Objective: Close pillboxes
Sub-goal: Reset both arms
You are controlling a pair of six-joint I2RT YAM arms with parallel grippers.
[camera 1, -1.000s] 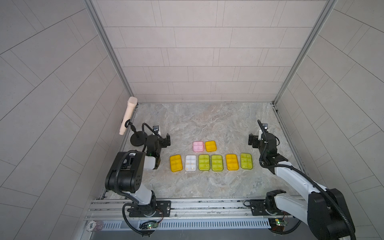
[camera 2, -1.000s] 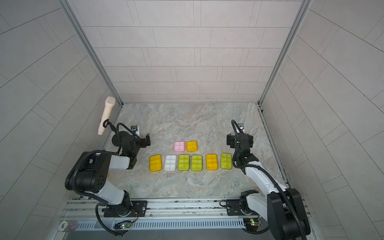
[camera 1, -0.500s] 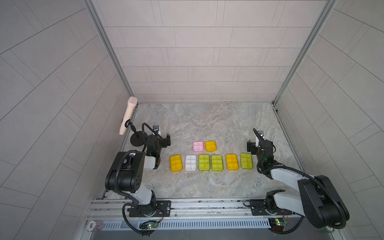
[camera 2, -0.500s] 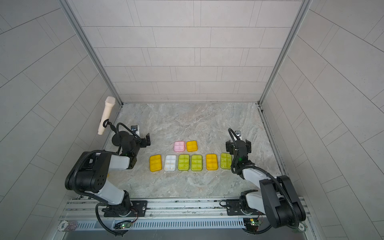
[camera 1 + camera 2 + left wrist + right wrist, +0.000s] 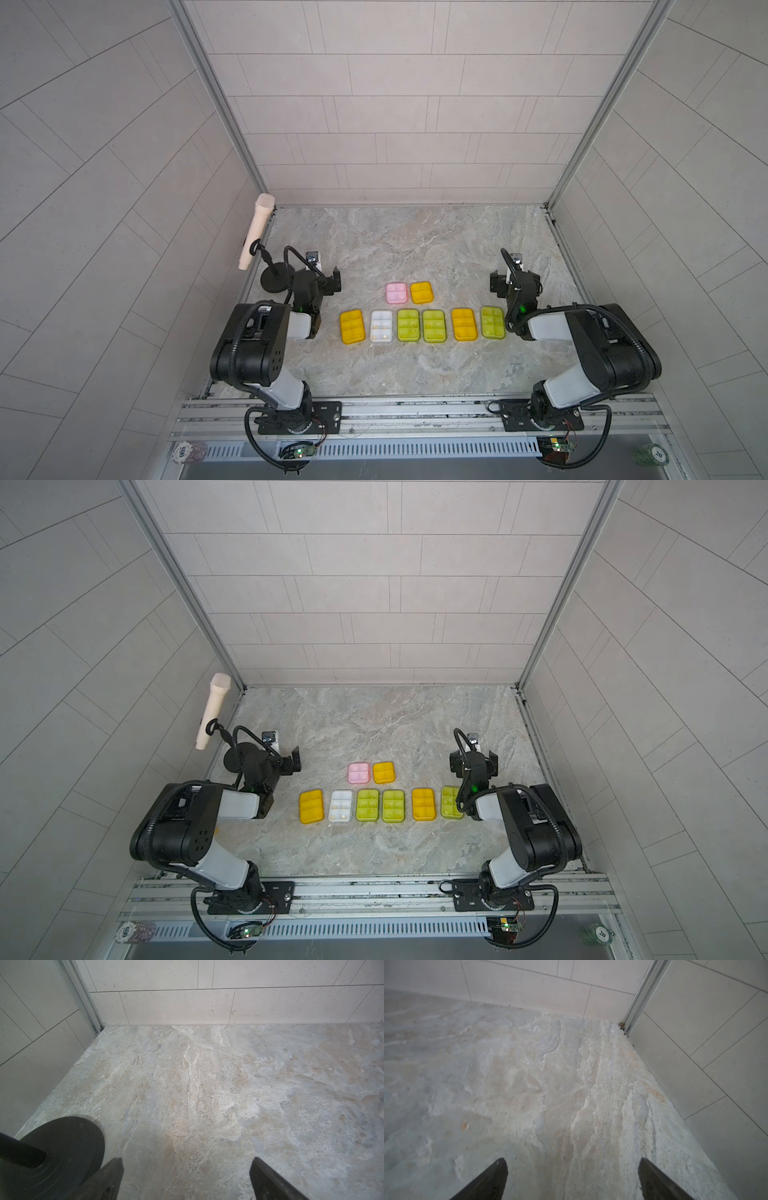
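Both top views show small yellow pills (image 5: 385,335) inside the white pillbox (image 5: 381,319).

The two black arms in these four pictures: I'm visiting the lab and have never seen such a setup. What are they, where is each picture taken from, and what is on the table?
They are two robot arms bolted to a rail, each ending in a two-fingered gripper. The two wide pictures come from one camera head overhead. The two close ones come from cameras on the wrists, looking out past the left gripper and the right gripper. Both are open and hold nothing. On the marbled table lie eight pillboxes: six in a row, and behind them a pink pillbox beside an orange pillbox. Their lids look shut. A beige microphone on a stand is beside the left arm.
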